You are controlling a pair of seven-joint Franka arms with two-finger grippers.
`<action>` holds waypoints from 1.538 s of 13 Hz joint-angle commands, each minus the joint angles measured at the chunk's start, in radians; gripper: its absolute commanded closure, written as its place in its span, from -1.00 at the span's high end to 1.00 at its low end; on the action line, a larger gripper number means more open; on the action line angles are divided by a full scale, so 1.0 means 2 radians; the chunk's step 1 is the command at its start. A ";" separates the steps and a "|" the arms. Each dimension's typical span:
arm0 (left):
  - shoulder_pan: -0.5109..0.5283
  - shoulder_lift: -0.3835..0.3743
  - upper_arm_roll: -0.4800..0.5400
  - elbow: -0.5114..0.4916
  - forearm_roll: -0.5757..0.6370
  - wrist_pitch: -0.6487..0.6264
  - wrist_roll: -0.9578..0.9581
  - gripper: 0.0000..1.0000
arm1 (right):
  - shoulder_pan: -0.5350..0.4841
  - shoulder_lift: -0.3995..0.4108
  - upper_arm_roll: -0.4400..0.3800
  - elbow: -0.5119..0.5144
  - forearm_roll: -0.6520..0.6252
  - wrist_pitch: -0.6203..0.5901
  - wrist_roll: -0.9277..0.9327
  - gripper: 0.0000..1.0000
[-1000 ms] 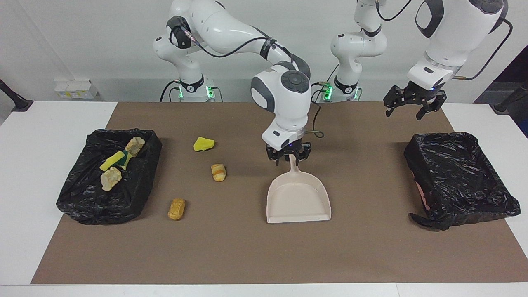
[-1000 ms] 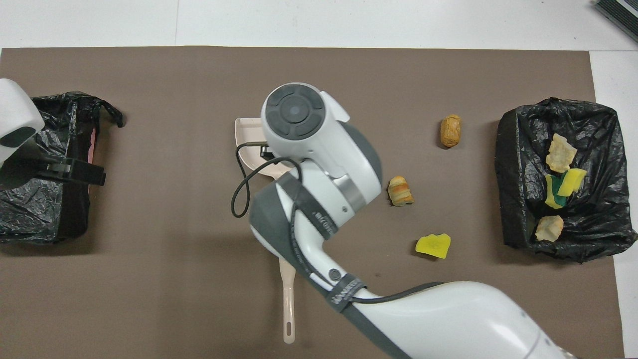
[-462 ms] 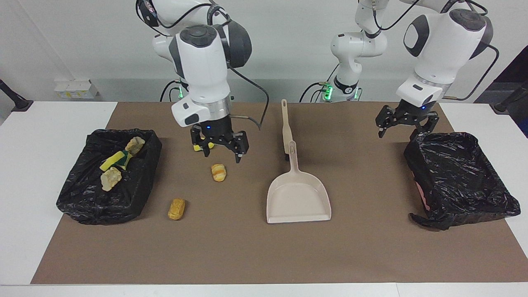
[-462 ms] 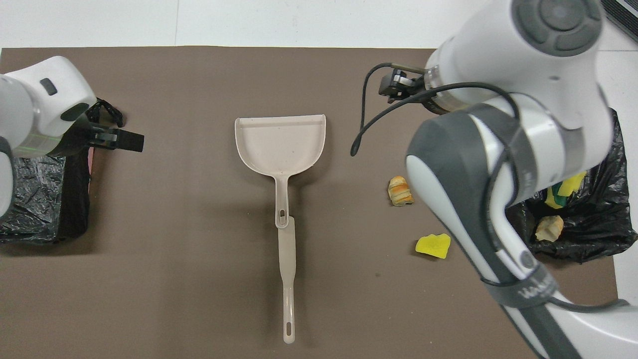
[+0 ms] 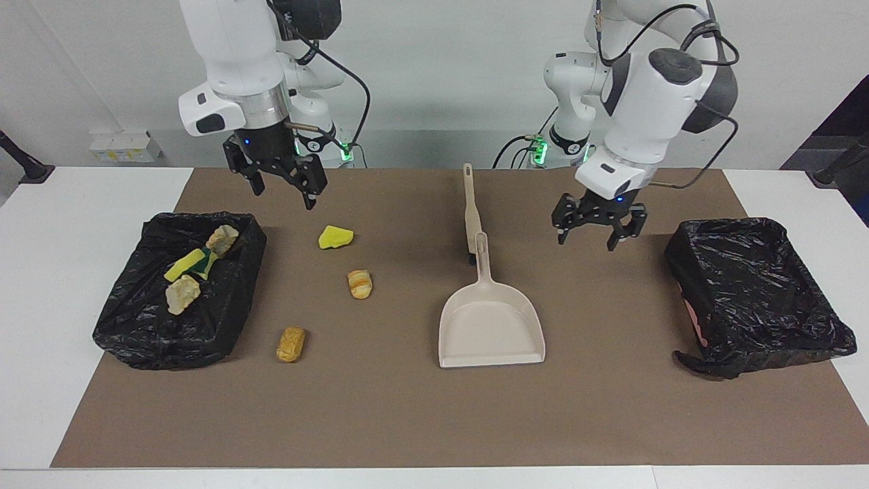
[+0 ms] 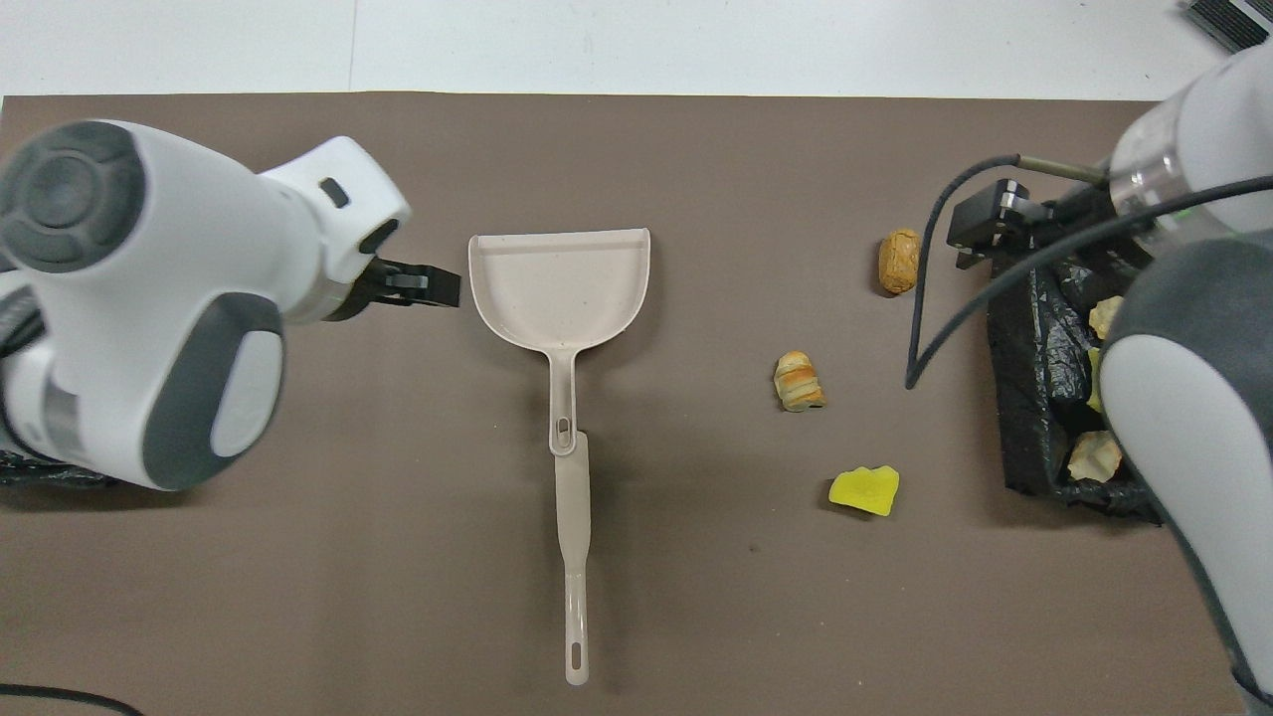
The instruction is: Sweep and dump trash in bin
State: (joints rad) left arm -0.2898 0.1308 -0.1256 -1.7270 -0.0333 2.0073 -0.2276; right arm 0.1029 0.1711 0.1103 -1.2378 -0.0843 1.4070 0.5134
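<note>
Dustpan [image 5: 491, 329] and brush [image 5: 470, 207] lie released between both empty, open grippers — right gripper [image 5: 280, 178], left gripper [image 5: 598, 227] — seemingly because three scraps [image 5: 359, 284] await sweeping.

A white counter [image 5: 41, 285] carries a brown mat [image 5: 407, 407] over most of its top. On the mat lie a beige dustpan [image 5: 490, 326] in the middle, a beige brush [image 5: 470, 204] just nearer to the robots than it, and a black-lined bin at each end [image 5: 178, 299] [image 5: 757, 292]. Three scraps lie loose between the dustpan and the right arm's bin: a yellow sponge piece [image 5: 335, 237] and two tan bread chunks [image 5: 360, 284] [image 5: 291, 343].
</note>
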 commanded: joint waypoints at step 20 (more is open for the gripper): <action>-0.114 0.086 0.015 -0.081 0.063 0.148 -0.114 1.00 | -0.069 -0.099 0.005 -0.127 0.040 0.021 -0.125 1.00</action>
State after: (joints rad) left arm -0.5242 0.2984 -0.0934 -1.9047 0.0621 2.3020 -0.4400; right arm -0.0171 -0.0453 0.1127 -1.5210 -0.0241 1.4493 0.2916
